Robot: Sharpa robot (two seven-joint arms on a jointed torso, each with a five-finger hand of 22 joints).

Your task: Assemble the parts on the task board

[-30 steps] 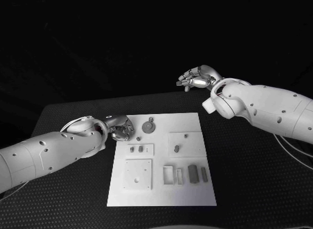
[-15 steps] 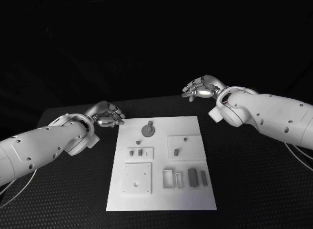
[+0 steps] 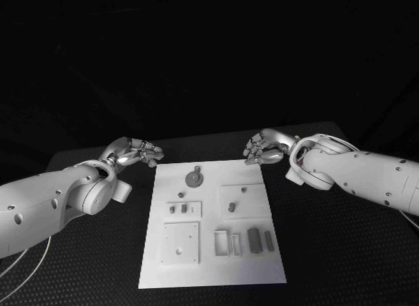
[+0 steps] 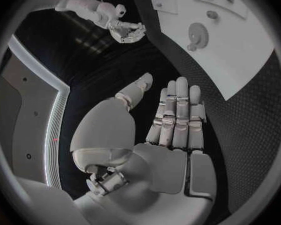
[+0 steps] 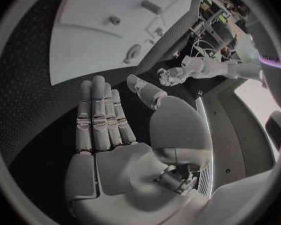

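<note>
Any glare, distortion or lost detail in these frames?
Head view: the task board is bright against the black table, no blown-out glare, small parts readable; the background is fully dark. Left wrist view: strong fisheye, the board's straight edge bows, and the left hand is evenly lit. Right wrist view: same bending, with a bright room patch at the rim beside the right hand.

Task board (image 3: pixel 213 255): white, matt, smooth, looks like plastic sheet. Parts (image 3: pixel 254 241) on it: grey, dull finish, material hard to tell. Round part (image 3: pixel 192 179): grey, slight sheen. Table (image 3: pixel 347 255): black, rough dimpled mat, rubbery look, no shine. Left hand (image 4: pixel 172 130) and right hand (image 5: pixel 109 130): silvery metal-look segments, satin gloss, smooth palm shells. Arms (image 3: pixel 375 182): white smooth plastic casing, faintly glossy.
</note>
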